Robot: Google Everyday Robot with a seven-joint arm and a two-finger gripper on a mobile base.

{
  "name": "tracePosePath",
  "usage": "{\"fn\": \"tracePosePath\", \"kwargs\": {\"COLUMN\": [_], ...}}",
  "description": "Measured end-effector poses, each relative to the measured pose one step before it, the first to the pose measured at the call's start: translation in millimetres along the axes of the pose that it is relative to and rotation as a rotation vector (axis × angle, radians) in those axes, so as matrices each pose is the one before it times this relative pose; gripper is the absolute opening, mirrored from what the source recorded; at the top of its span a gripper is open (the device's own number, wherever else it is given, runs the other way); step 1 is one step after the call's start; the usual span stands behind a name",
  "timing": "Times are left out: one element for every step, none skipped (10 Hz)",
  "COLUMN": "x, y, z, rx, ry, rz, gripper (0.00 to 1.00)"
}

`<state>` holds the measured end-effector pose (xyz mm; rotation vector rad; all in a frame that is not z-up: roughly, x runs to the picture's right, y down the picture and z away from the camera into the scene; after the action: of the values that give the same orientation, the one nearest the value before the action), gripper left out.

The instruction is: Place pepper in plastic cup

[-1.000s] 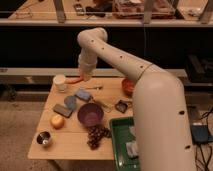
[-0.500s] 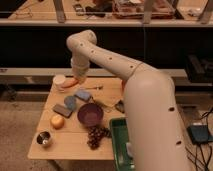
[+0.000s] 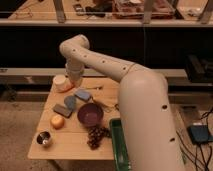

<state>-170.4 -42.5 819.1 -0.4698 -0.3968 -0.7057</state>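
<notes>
The plastic cup (image 3: 61, 82), short and whitish, stands at the far left corner of the wooden table (image 3: 70, 147). My gripper (image 3: 75, 80) hangs at the end of the white arm, right beside the cup on its right and well above its rim. A thin red-orange streak (image 3: 63, 90) runs along the cup's lower edge; I cannot tell whether it is the pepper. No pepper shows elsewhere on the table, and the gripper holds the red-orange thing, which sticks out to its left, towards the cup.
A purple bowl (image 3: 90, 114) sits mid-table with dark grapes (image 3: 97, 135) in front of it. A round yellow-orange fruit (image 3: 57, 121), a small metal cup (image 3: 44, 139), blue-grey blocks (image 3: 82, 94) and a green tray (image 3: 117, 145) also lie here. Shelving stands behind.
The arm has moved a little left and down, bringing the gripper, already near the plastic cup, slightly closer to it.
</notes>
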Motion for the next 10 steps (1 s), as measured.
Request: {"fn": "tracePosePath", "kwargs": {"x": [-1.34, -0.41, 1.26, 5.31, 5.77, 9.78, 6.23, 6.82, 1.28, -1.80], "y": [0.38, 0.11, -0.62, 0.24, -0.11, 0.08, 0.36, 0.72, -0.44, -0.72], "z": [3.00, 4.56, 4.04, 2.49, 1.49, 1.60, 0.93, 0.64, 0.21, 1.96], "rx": [-0.00669, -0.00719, -0.00175, 0.00011, 0.00060, -0.00189, -0.00390, -0.00613, -0.00605, -0.01218], "ry": [0.00284, 0.00853, 0.01134, 0.01574, 0.01280, 0.02015, 0.01160, 0.01538, 0.01062, 0.01346], "rz": [-0.00211, -0.00435, -0.00477, -0.00329, -0.00730, -0.01622, -0.00988, -0.01416, -0.01616, -0.02664], "gripper": [0.00, 0.00, 0.00, 0.00, 0.00, 0.00, 0.00, 0.00, 0.00, 0.00]}}
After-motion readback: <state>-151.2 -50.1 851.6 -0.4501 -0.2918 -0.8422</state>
